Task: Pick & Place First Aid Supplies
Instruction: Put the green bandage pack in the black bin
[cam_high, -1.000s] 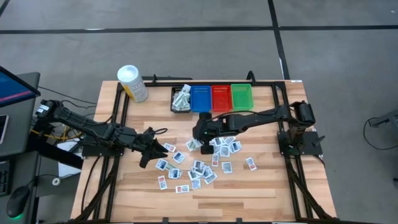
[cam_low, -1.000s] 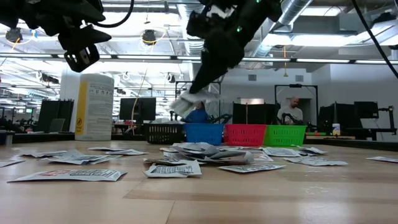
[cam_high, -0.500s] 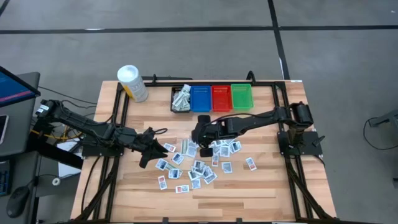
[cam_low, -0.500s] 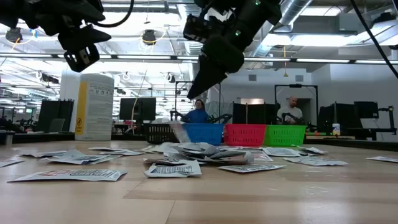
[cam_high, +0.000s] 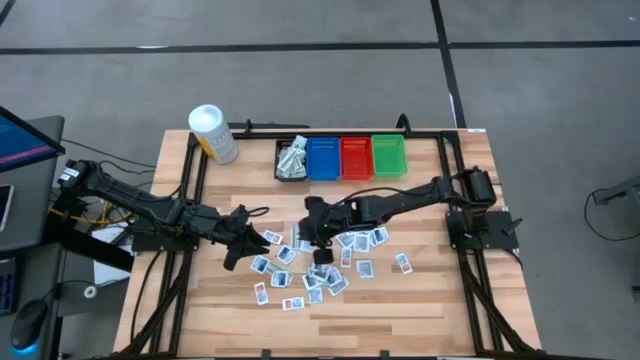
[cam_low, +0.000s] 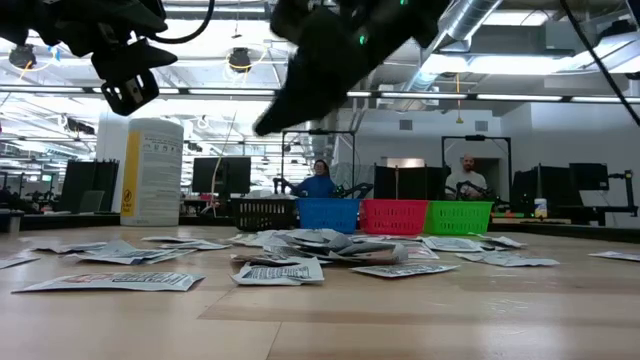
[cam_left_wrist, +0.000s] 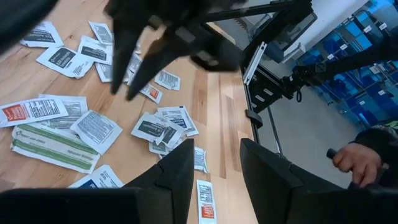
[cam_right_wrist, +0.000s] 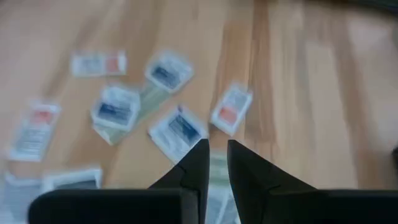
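Observation:
Several small flat packets (cam_high: 322, 262) lie scattered on the wooden table's middle; in the low view they show as a flat heap (cam_low: 320, 245). A few more packets (cam_high: 292, 158) lie in the black bin. My right gripper (cam_high: 312, 228) hovers over the left part of the pile, pointing down, its fingers (cam_right_wrist: 200, 155) a narrow gap apart with nothing between them. My left gripper (cam_high: 243, 246) hangs open and empty above the table just left of the pile; its wrist view looks over the packets (cam_left_wrist: 93, 127) toward the right arm.
Black (cam_high: 281, 172), blue (cam_high: 323, 158), red (cam_high: 356, 157) and green (cam_high: 388, 155) bins stand in a row at the far edge. A white tub with a yellow label (cam_high: 213, 133) stands at the far left corner. People (cam_low: 467, 176) show in the room behind.
My right gripper held a packet in the air a second ago and let it go; the packet dropped onto the pile's left side. The gripper then moved toward the table's left and near edge over the pile.

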